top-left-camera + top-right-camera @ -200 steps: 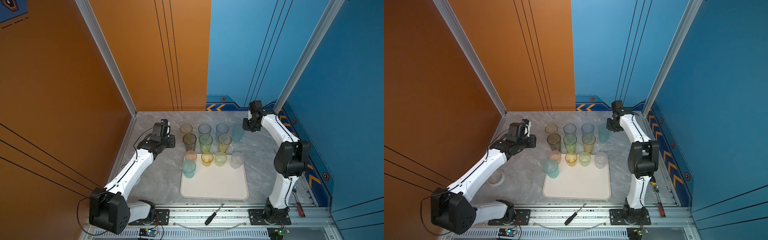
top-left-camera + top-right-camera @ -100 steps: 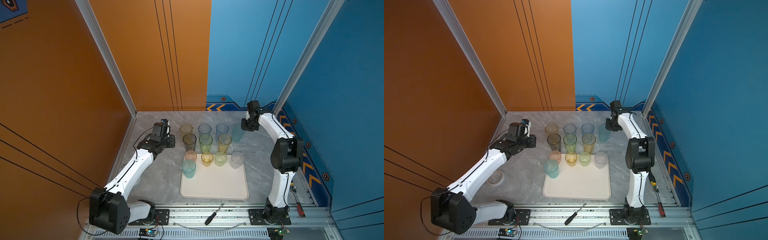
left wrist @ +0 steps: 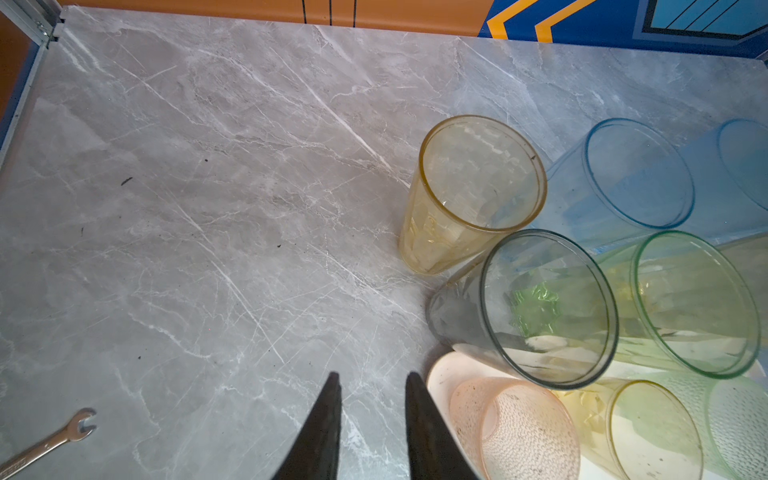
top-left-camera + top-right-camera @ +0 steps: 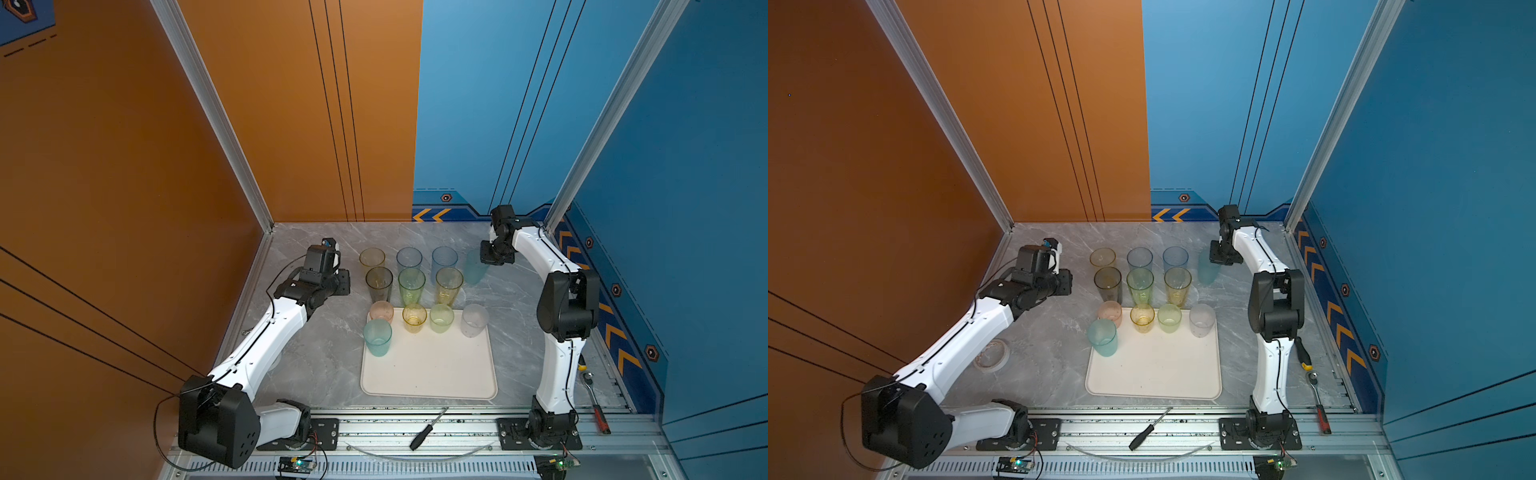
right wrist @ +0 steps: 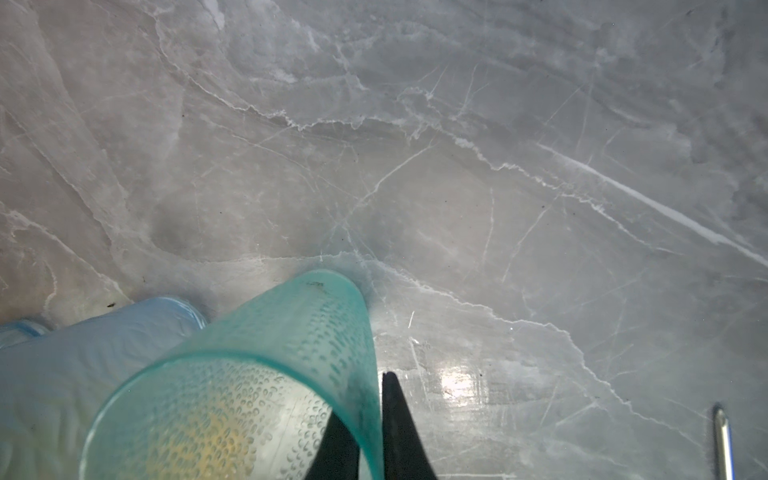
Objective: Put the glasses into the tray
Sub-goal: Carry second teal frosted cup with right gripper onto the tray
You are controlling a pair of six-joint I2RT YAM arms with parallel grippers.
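Now: right jaws clamped on the wall of the teal glass [image 5: 291,332].
One jaw sits inside its rim, one outside; left jaws stand slightly apart over the worktop [image 3: 187,208].

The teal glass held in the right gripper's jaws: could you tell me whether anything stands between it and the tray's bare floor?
Yes. The frosted clear glass on the far right corner of the tray stands directly between the held teal glass and the bare floor, and the tall yellow glass is close beside that line.
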